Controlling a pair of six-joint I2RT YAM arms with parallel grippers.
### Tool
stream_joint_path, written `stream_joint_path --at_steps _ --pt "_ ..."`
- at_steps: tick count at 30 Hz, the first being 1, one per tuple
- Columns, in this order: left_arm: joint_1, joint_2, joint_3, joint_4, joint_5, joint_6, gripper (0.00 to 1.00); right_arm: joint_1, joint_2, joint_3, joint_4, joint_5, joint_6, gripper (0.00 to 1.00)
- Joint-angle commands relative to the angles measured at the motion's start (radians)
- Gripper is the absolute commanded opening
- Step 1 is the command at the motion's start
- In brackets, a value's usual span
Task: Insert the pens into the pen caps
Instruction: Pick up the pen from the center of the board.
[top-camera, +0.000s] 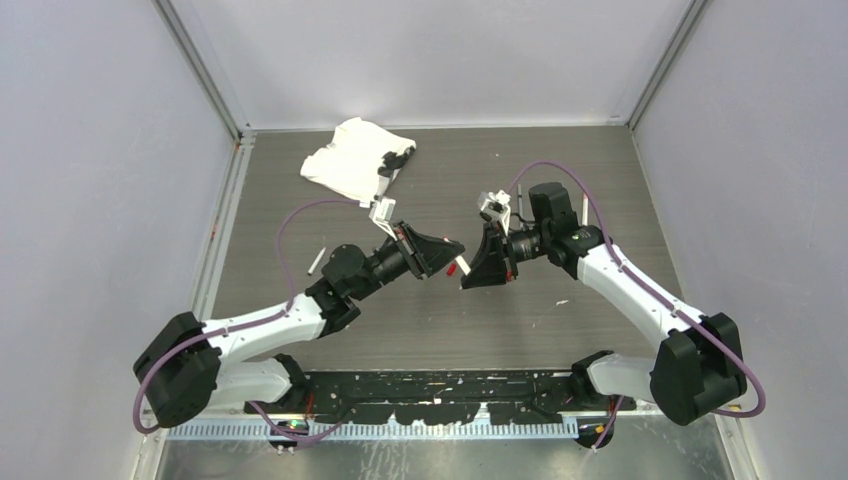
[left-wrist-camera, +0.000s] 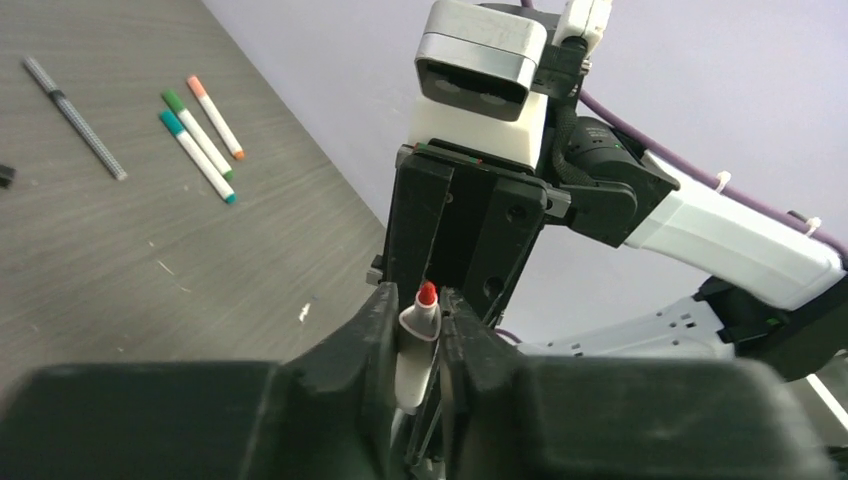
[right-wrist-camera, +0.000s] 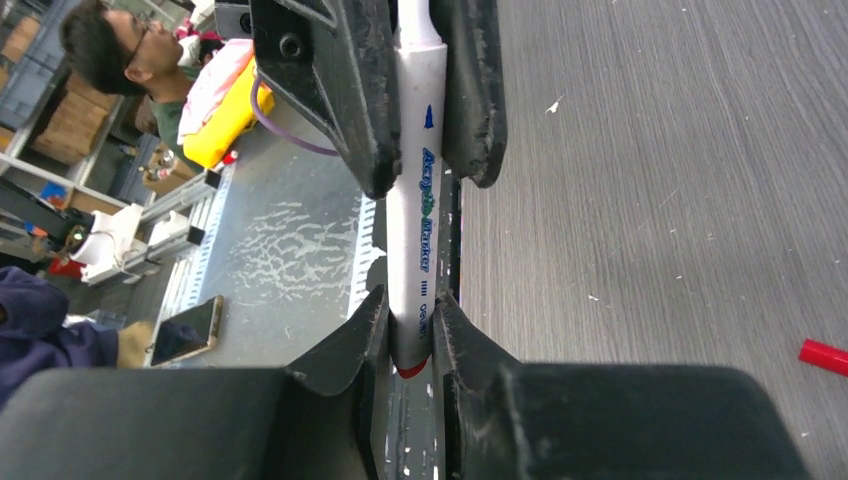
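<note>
Both grippers hold one white pen (right-wrist-camera: 418, 200) with blue print, raised above the table between them. My right gripper (right-wrist-camera: 412, 305) is shut on one end of the pen, where a red edge shows. My left gripper (left-wrist-camera: 420, 300) is shut on the pen (left-wrist-camera: 415, 350) just below its red nib. In the top view the left gripper (top-camera: 458, 248) and right gripper (top-camera: 468, 282) meet tip to tip at mid-table. A red pen cap (right-wrist-camera: 825, 355) lies on the table. Three white pens with salmon (left-wrist-camera: 215, 115), green (left-wrist-camera: 197, 132) and teal (left-wrist-camera: 197, 157) ends lie side by side, beside a dark grey pen (left-wrist-camera: 75, 118).
A crumpled white cloth (top-camera: 348, 160) lies at the back left of the table. Another white pen (top-camera: 315, 260) rests near the left arm. Beyond the table's near edge, the right wrist view shows a metal shelf (right-wrist-camera: 290, 230), a phone (right-wrist-camera: 185, 330) and a seated person (right-wrist-camera: 130, 60).
</note>
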Motion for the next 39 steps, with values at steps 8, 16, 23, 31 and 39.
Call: stream_joint_path --at_steps 8,16,23,31,39 --pt "-0.009 0.052 -0.048 0.262 -0.071 -0.035 0.01 -0.003 -0.038 0.036 0.055 0.044 0.059 0.32" --pt "-0.073 0.176 -0.098 0.531 -0.255 0.028 0.01 -0.013 -0.051 -0.086 0.564 0.121 0.551 0.53" --pt "-0.082 0.248 -0.096 0.636 -0.282 0.026 0.01 -0.013 -0.025 -0.085 0.585 0.124 0.602 0.45" --pt "-0.082 0.219 -0.105 0.636 -0.287 0.044 0.01 -0.013 -0.012 -0.061 0.491 0.109 0.520 0.43" --pt "-0.082 0.228 -0.098 0.636 -0.278 0.035 0.01 -0.013 -0.006 -0.052 0.466 0.085 0.491 0.35"
